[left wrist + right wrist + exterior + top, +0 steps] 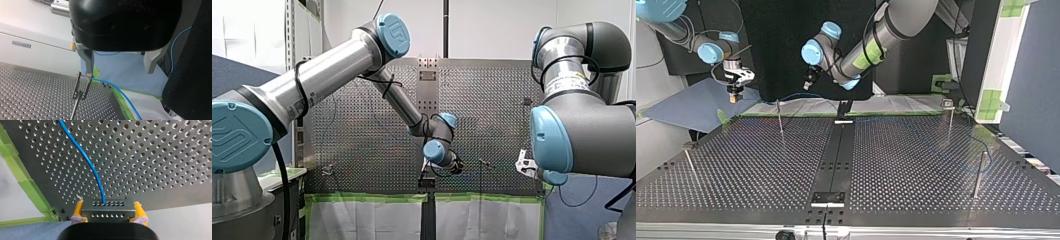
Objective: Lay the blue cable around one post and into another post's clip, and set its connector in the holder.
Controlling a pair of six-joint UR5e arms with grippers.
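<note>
Right wrist view: my right gripper has its yellow-padded fingers closed on the two short ends of a dark grey block connector with rows of small holes, so the block's long axis lies across the fingers. The thin blue cable leaves the middle of the block's face. It runs away from the fingers, curving to the view's upper left, over the perforated metal desk, near a corner edged with a green tape strip. Left wrist view: my left gripper holds nothing. Its metal fingers are spread wide and hang above the desk edge. Just below the nearer finger stands a slim metal post topped by a forked clip. The cable meets one prong of that fork and slopes off past the desk edge. I cannot tell whether it is seated in the fork or only lies against it. Top view: my right gripper hangs off the desk at the view's left, and my left gripper is nearer the middle, so the left is the nearer arm to the post. Judgement: the routing comes down to how the cable lies at that clip. Placing the connector falls to the right arm, but which fixture is the holder I cannot tell.
</note>
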